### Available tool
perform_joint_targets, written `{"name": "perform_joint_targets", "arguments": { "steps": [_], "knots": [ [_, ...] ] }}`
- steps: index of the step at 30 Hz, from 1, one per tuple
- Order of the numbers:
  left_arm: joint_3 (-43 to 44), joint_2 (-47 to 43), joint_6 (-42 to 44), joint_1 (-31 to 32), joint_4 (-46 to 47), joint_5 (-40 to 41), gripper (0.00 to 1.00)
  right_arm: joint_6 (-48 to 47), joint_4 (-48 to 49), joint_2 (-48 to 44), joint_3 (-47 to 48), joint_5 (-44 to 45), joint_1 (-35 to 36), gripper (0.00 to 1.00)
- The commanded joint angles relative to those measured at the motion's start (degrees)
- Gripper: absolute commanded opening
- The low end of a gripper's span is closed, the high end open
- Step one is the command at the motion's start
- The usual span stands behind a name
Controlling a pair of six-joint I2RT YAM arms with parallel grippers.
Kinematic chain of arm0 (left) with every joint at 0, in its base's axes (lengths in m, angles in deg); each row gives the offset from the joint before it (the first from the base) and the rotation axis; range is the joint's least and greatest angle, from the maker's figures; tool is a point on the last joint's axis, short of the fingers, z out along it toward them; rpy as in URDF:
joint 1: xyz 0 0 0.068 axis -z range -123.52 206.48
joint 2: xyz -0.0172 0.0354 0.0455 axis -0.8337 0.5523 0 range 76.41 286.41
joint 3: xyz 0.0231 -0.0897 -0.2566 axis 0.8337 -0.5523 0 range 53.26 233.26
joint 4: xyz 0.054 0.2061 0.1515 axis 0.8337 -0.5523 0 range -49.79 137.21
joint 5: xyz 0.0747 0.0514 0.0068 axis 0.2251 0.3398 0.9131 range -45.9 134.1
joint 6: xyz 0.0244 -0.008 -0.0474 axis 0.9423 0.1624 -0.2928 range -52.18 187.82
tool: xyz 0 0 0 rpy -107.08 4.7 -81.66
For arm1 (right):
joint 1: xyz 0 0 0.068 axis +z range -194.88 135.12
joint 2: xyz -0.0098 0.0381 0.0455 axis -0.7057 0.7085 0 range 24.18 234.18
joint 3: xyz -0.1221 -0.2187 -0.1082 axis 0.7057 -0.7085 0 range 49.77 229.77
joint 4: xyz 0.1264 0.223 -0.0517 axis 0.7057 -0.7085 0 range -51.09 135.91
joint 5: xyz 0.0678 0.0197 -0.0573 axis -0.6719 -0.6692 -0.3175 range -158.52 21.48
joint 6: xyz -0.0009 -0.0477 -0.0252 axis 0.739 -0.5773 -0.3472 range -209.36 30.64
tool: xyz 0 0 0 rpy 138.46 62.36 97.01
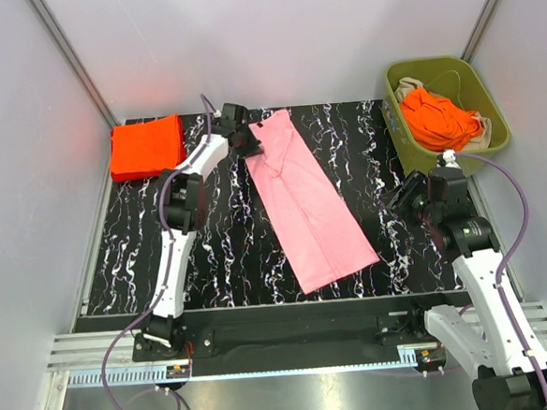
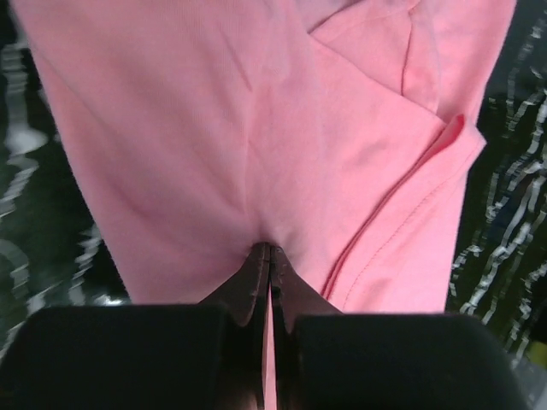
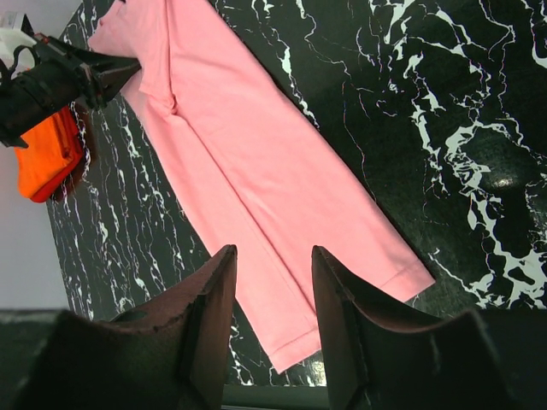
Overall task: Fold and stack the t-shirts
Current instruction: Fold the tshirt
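Pink t-shirt (image 1: 310,212) lies as a long strip mid-frame, left fingers (image 2: 244,295) clamped on its upper end, right fingers (image 3: 209,320) released; next, likely fold that end hemward.

One pink t-shirt (image 1: 306,203) lies mid-table. One folded orange-red pile (image 1: 145,146) sits far left. One olive-green bin (image 1: 498,119), far right, holds crumpled orange-red cloth (image 1: 437,123), number unclear.

no readable text, labels or signs
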Motion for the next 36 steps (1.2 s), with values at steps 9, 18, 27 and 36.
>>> {"name": "perform_joint_targets", "arguments": {
  "steps": [9, 18, 27, 36],
  "knots": [
    [4.23, 4.8, -6.84, 1.9, 15.56, -17.05, 0.12, -1.07, 2.91, 0.25, 1.72, 0.05, 0.24, 0.47],
    [-5.01, -15.49, 1.68, 0.85, 15.66, -15.47, 0.4, -1.6, 2.21, -0.1, 0.85, -0.03, 0.24, 0.47],
    [-38.94, -37.03, 7.83, 6.99, 9.59, -10.3, 0.46, -1.6, 1.59, -2.13, 0.49, -2.75, 0.24, 0.48],
    [-68.86, -55.03, 3.1, 25.01, 12.74, -4.32, 0.45, -2.39, 0.01, -3.96, 0.4, -5.75, 0.24, 0.48]
  ]
}}
